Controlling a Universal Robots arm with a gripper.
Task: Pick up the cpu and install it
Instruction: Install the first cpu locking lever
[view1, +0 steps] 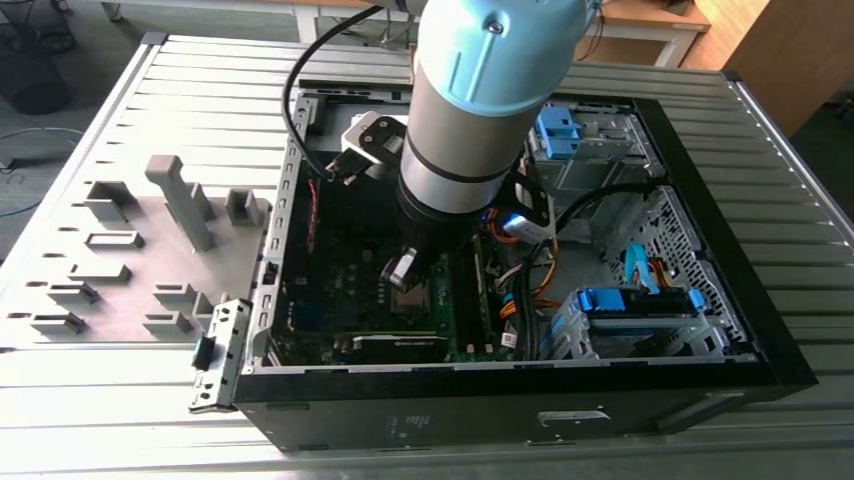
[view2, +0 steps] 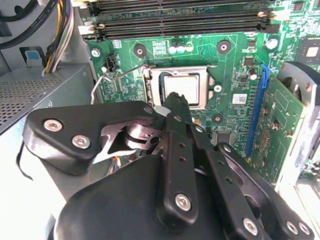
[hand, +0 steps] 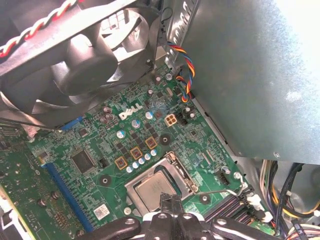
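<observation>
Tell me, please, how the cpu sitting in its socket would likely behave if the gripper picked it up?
The cpu looks thin, flat and rigid, so probably stiff and light. Its smooth metallic face may be slippery, offering only thin edges. Lying low inside the socket frame, it is likely hard to grasp and easily damaged if tilted.

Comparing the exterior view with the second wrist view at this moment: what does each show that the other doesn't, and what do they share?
Exterior view alone: the whole open computer case on a slatted table, grey plastic fixtures to the view's left, and the arm reaching down into the case.

Second wrist view alone: close detail of the cpu lying in its socket, the memory slots, and the gripper with its tips at the cpu's near edge.

Both: the green motherboard inside the case.
</observation>
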